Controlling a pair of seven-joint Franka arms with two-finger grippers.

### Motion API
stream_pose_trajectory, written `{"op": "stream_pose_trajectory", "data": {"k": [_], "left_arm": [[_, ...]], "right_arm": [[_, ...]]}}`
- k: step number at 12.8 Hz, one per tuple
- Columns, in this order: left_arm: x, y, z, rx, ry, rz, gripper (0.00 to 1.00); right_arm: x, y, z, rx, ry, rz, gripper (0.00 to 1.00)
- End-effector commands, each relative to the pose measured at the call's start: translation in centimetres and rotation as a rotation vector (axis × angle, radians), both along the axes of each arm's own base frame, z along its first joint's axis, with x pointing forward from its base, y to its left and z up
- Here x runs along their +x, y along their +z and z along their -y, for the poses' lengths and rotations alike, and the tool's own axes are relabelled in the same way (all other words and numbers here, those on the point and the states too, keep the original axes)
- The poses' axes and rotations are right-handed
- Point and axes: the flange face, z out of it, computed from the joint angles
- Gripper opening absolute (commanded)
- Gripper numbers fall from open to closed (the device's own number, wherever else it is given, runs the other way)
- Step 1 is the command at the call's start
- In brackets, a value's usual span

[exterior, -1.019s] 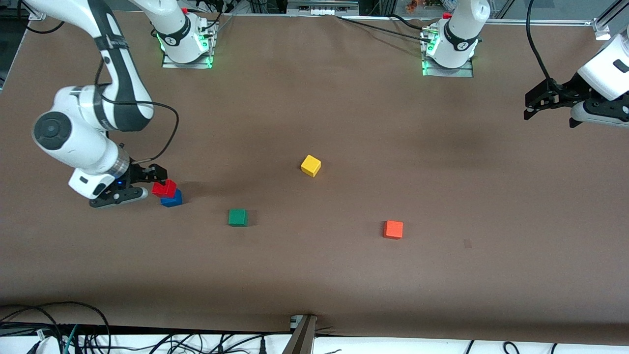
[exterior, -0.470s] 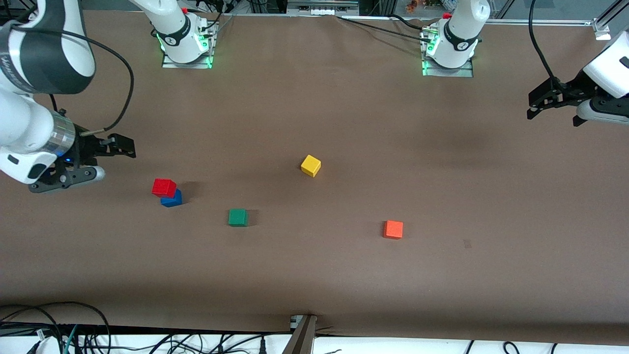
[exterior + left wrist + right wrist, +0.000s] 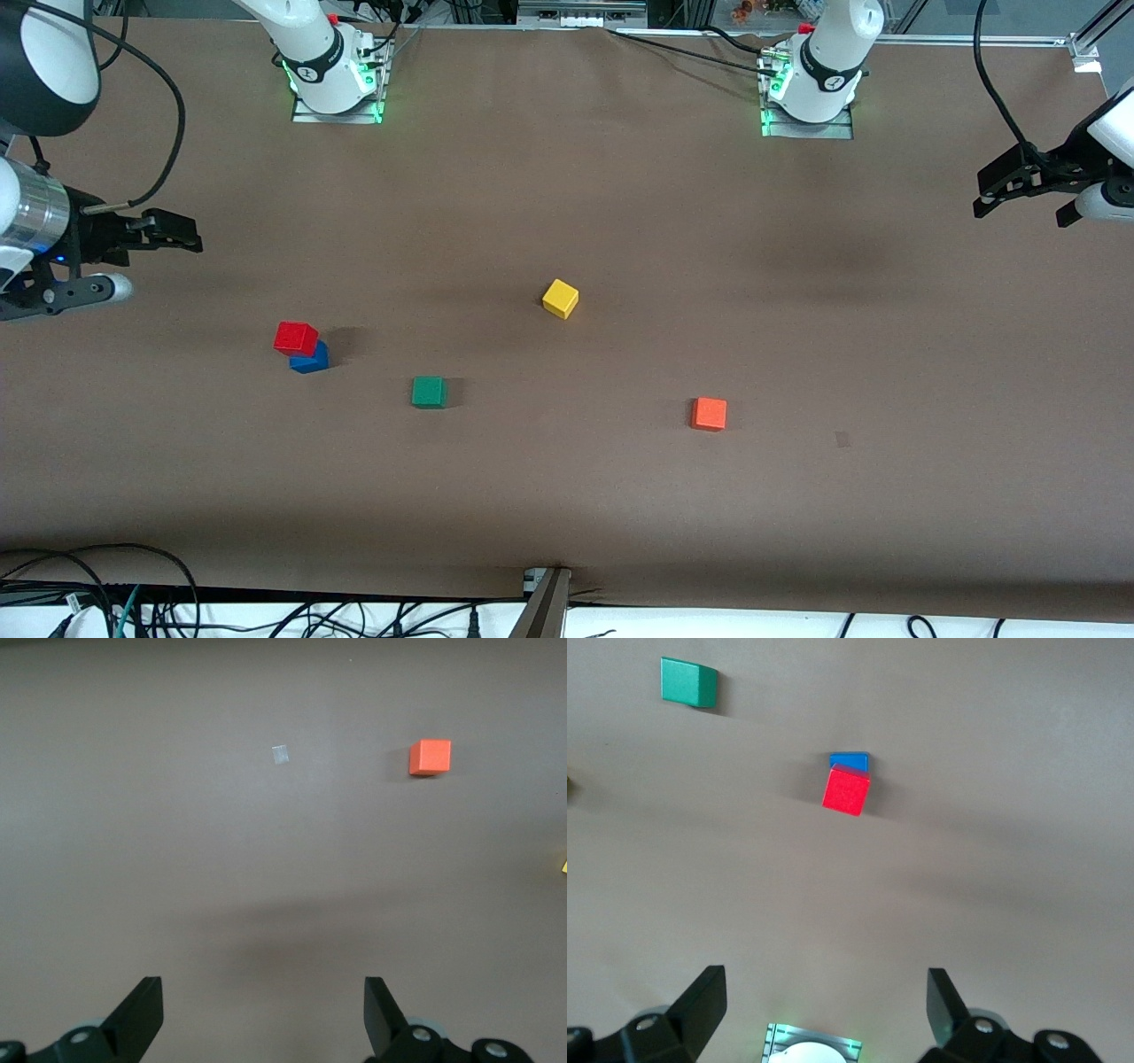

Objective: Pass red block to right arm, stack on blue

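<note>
The red block (image 3: 295, 338) rests on top of the blue block (image 3: 311, 359), toward the right arm's end of the table. In the right wrist view the red block (image 3: 847, 791) covers most of the blue one (image 3: 849, 760). My right gripper (image 3: 164, 263) hangs open and empty, well clear of the stack, over the table's edge at the right arm's end; its own view shows it (image 3: 826, 992) holding nothing. My left gripper (image 3: 1019, 215) is open and empty in the air over the left arm's end of the table, and the left wrist view shows it (image 3: 263, 1001) above bare table.
A green cube (image 3: 429, 392) lies beside the stack, toward the middle. A yellow cube (image 3: 560, 299) sits mid-table, and an orange cube (image 3: 709, 414) lies nearer the front camera toward the left arm's end. The two arm bases (image 3: 332, 75) (image 3: 811, 84) stand along the table's back edge.
My right gripper has drawn up and away from the stack toward the right arm's table end, leaving the red block on the blue. The left gripper has drifted slightly outward.
</note>
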Motion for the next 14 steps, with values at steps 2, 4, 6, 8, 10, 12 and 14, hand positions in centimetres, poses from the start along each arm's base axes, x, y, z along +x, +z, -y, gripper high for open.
{"op": "stream_pose_trajectory", "data": {"k": [2, 4, 6, 8, 10, 12, 14], "left_arm": [[0.5, -0.3, 0.2, 0.021, -0.004, -0.009, 1.00], [0.5, -0.3, -0.1, 0.018, -0.005, -0.010, 1.00], [0.7, -0.6, -0.1, 0.020, -0.007, -0.011, 1.00], [0.8, -0.4, 0.0, 0.020, -0.007, -0.006, 1.00], [0.8, -0.4, 0.2, 0.019, -0.011, -0.005, 1.00], [0.9, -0.4, 0.4, 0.019, -0.013, -0.006, 1.00], [0.9, -0.5, 0.4, 0.016, -0.010, -0.008, 1.00]], "right_arm": [[-2.3, 3.4, 0.8, -0.001, 0.009, 0.006, 1.00], [-3.8, 5.2, 2.3, -0.023, -0.006, 0.023, 1.00], [-5.2, 7.0, 4.0, -0.018, -0.036, 0.056, 1.00], [-6.2, 7.3, 6.2, -0.013, -0.078, 0.057, 1.00], [-6.5, 6.9, 6.1, -0.007, -0.067, 0.039, 1.00], [-6.3, 6.3, 4.7, -0.010, -0.054, 0.015, 1.00], [-6.3, 6.1, 4.3, -0.010, -0.050, 0.002, 1.00]]}}
